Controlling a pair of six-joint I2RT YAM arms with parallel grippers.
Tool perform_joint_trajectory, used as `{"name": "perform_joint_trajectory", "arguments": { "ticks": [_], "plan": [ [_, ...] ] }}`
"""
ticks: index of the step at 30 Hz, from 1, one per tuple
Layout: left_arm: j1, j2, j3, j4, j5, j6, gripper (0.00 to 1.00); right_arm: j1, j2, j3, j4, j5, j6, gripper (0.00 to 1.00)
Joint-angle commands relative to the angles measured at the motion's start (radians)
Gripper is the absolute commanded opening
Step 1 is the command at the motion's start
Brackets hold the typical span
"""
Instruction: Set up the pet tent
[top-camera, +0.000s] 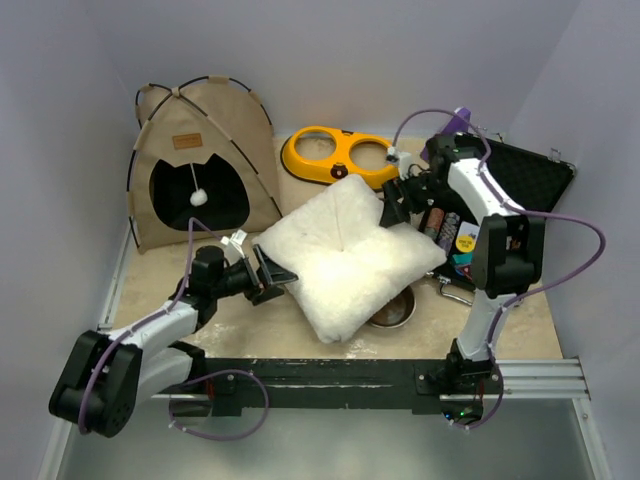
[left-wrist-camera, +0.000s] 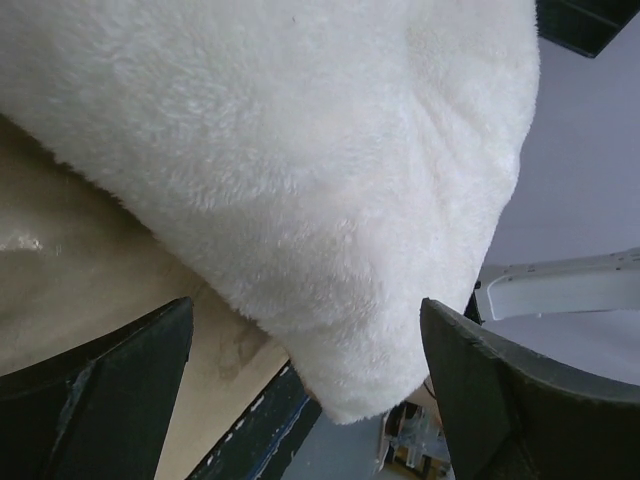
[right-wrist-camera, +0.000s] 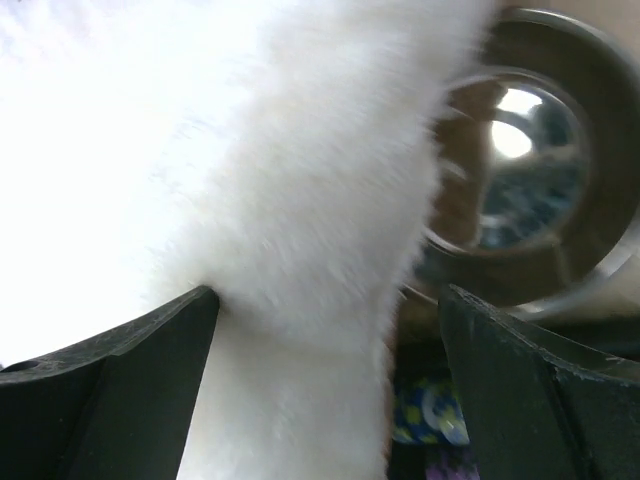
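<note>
The pet tent (top-camera: 200, 150) stands upright at the far left of the table (top-camera: 150, 290), close to the left wall, its tan fabric stretched over thin black poles. Its dark, arched door faces the near side, and a white pom-pom (top-camera: 197, 197) hangs in the opening. A small brown label patch sits above the door.

A fluffy white cushion (top-camera: 345, 255) lies at the centre of the table, right beside the tent, and both arms reach toward it. The left pincer (top-camera: 272, 275) is at the cushion's left corner with its jaws spread wide. In the left wrist view the corner sits between the dark fingers (left-wrist-camera: 120, 400), with space on either side. The right pincer (top-camera: 392, 205) is at the cushion's far right edge, also wide open. In its wrist view the pile fills the gap and brushes one of the fingers (right-wrist-camera: 120, 390), but nothing is clamped.

A yellow double-bowl feeder (top-camera: 340, 157) lies beyond the cushion, to the right of the tent. A metal bowl (top-camera: 392, 312) shows from under the cushion's near right edge. An open black case (top-camera: 530, 175) rests at the far right.
</note>
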Motion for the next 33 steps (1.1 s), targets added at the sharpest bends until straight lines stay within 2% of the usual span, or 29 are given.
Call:
{"name": "perform_joint_trajectory", "arguments": {
  "ticks": [1, 3, 4, 5, 8, 9, 11, 12, 13, 19, 23, 25, 29, 31, 33],
  "plan": [
    [-0.049, 0.097, 0.026, 0.292, -0.124, -0.087, 0.99, 0.096, 0.018, 0.013, -0.049, -0.052, -0.030, 0.91],
    [-0.061, 0.144, 0.066, 0.357, -0.128, -0.081, 0.89, 0.099, 0.012, 0.011, -0.058, -0.079, -0.046, 0.81],
    [-0.064, 0.162, 0.098, 0.380, -0.119, -0.058, 0.80, 0.101, 0.003, 0.008, -0.058, -0.089, -0.052, 0.75],
    [-0.066, 0.167, 0.131, 0.367, -0.115, -0.020, 0.72, 0.101, -0.006, 0.004, -0.056, -0.102, -0.057, 0.64],
    [-0.069, 0.113, 0.243, 0.198, -0.129, 0.090, 0.43, 0.122, -0.057, -0.010, -0.056, -0.151, -0.076, 0.38],
    [-0.069, 0.089, 0.277, 0.122, -0.140, 0.138, 0.28, 0.137, -0.077, -0.012, -0.056, -0.180, -0.084, 0.30],
    [-0.069, 0.031, 0.366, -0.051, -0.148, 0.251, 0.06, 0.189, -0.113, 0.011, -0.053, -0.210, -0.092, 0.12],
    [-0.069, 0.009, 0.404, -0.149, -0.148, 0.311, 0.00, 0.215, -0.133, 0.024, -0.043, -0.225, -0.090, 0.03],
    [-0.069, -0.017, 0.434, -0.222, -0.146, 0.351, 0.00, 0.241, -0.158, 0.030, -0.014, -0.237, -0.072, 0.00],
    [-0.066, -0.135, 0.547, -0.576, -0.037, 0.601, 0.00, 0.478, -0.267, 0.031, 0.268, -0.292, 0.141, 0.00],
    [-0.026, -0.169, 0.633, -0.810, -0.020, 0.770, 0.00, 0.659, -0.253, 0.025, 0.549, -0.288, 0.350, 0.00],
    [0.082, -0.143, 0.685, -0.909, 0.018, 0.856, 0.00, 0.734, -0.201, 0.088, 0.606, -0.279, 0.411, 0.00],
    [0.401, -0.027, 0.820, -1.164, 0.205, 1.121, 0.00, 0.779, -0.141, 0.133, 0.701, -0.256, 0.560, 0.00],
    [0.478, 0.010, 0.880, -1.239, 0.237, 1.245, 0.00, 0.792, -0.135, 0.101, 0.808, -0.207, 0.636, 0.00],
    [0.526, 0.041, 0.906, -1.237, 0.202, 1.255, 0.00, 0.803, -0.097, 0.099, 0.885, -0.176, 0.693, 0.00]
  ]
}}
